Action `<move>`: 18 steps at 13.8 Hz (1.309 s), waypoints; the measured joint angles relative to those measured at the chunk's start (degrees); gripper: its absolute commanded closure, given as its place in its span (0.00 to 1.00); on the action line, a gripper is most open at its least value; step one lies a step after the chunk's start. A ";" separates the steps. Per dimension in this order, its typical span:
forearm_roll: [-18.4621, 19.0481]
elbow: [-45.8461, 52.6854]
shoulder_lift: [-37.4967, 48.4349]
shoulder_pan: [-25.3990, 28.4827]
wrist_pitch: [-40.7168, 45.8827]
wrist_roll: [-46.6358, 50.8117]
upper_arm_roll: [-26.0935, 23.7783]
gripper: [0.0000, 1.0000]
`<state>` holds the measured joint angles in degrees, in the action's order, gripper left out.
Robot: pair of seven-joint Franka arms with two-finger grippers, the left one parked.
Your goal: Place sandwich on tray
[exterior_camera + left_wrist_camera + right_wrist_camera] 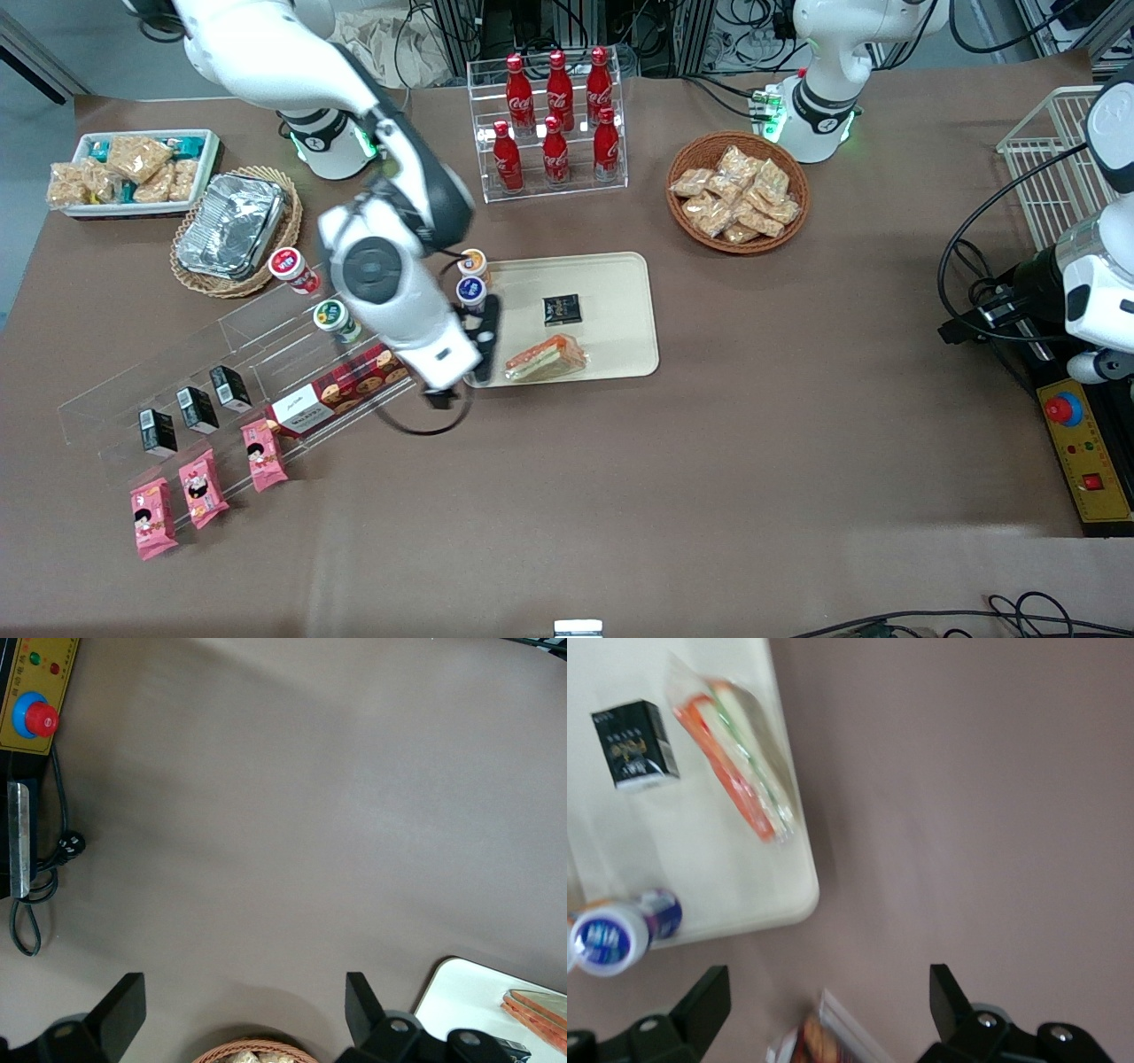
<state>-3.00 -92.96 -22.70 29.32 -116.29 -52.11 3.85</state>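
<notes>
Sandwich [546, 358] lies lengthwise along tray [620, 292] edge, gripper [485, 338] beside.

Brown-covered worktable in a cluttered lab

The table [753, 461] wears a plain brown cloth under even overhead light. Tangled black cables [443, 35] and metal framing lie along its edge farthest from the front camera. A white wire rack [1050, 164] and a yellow control box [1085, 461] with a red stop button sit toward the parked arm's end.
</notes>
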 measured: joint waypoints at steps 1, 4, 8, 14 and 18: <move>0.01 0.07 1.87 -1.43 1.79 1.73 1.34 0.00; 0.01 0.82 6.37 -3.96 6.00 5.20 7.63 0.00; 0.00 2.03 11.03 -11.45 12.60 16.11 8.47 0.00; 2.13 1.93 18.43 -14.95 20.80 42.94 7.76 0.00; 2.12 1.80 19.95 -20.14 21.36 45.61 6.30 0.00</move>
